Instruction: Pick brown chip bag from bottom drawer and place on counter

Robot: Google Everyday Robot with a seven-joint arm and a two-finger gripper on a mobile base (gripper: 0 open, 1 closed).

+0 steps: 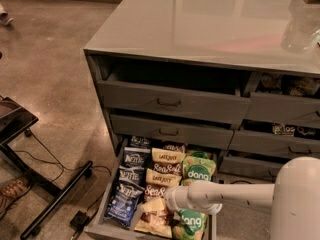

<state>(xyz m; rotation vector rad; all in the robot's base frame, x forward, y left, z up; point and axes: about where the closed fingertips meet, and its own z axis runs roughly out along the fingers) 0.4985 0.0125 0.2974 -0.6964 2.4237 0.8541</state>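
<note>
The white arm's claw [169, 200] hangs low in the shallow grey bottom drawer [102, 229] — the crinkly brown chip bag [151, 215] lies just left, beneath it — whether it grips, I cannot tell.

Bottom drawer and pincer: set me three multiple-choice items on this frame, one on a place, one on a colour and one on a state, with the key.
1. The pincer is:
A. out of view
B. low over the front of the bottom drawer, at the brown chip bags
C. raised high above everything

2. The Kettle bags in the drawer's left column are:
A. dark blue
B. green
C. red

3. The bottom drawer is:
A. shut flush
B. taken out entirely
C. pulled open

Key:
1 B, it sits among the front bags.
2 A, their packs show dark blue.
3 C, its rows of bags lie exposed from above.
</note>
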